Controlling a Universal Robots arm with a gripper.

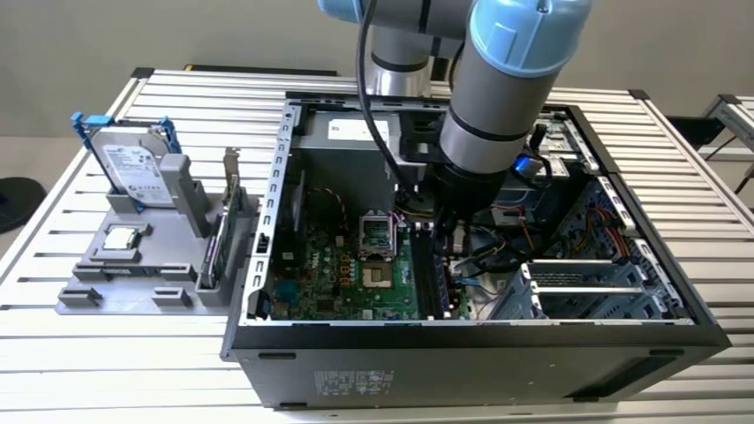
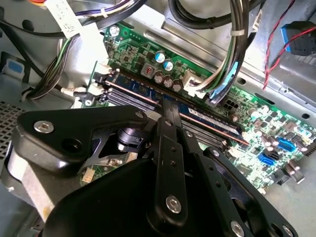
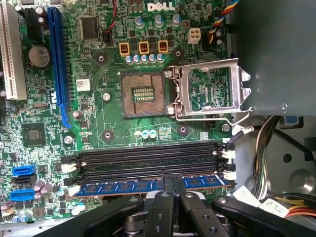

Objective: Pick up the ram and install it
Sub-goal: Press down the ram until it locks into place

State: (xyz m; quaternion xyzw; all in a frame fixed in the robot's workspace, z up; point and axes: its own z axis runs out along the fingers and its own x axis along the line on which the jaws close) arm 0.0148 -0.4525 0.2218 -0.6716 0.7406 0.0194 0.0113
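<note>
- Grey-and-light-blue robot arm (image 1: 495,106): reaches down from above into the open black computer case (image 1: 471,353), which lies on its side on the slatted metal table (image 1: 71,371).
- Black two-finger gripper (image 3: 174,183): in the first wrist view its fingers (image 3: 167,207) stand close together, clamped on the top edge of the ram (image 3: 128,187), at about the stick's mid-length.
- Ram, a long narrow blue circuit-board stick with dark chips: sits lengthwise in the outermost of four parallel black memory slots (image 3: 148,160); the other three slots stand open beside it. Whether the stick is fully seated cannot be told.
- White slot latches (image 3: 228,168): visible at the slot ends.
- In the second wrist view the same ram (image 2: 143,94) runs diagonally across the green motherboard (image 2: 276,123), with the gripper (image 2: 170,116) meeting it from above.
- Open square CPU socket (image 3: 143,94) with its silver metal retention frame (image 3: 210,89) raised: lies on the motherboard beside the memory slots, apart from the gripper.
- Grey plastic parts holder (image 1: 141,265): stands on the table towards the exterior view's left of the case, carrying an upright silver hard drive (image 1: 132,168) and a small square silver chip (image 1: 119,238).
</note>
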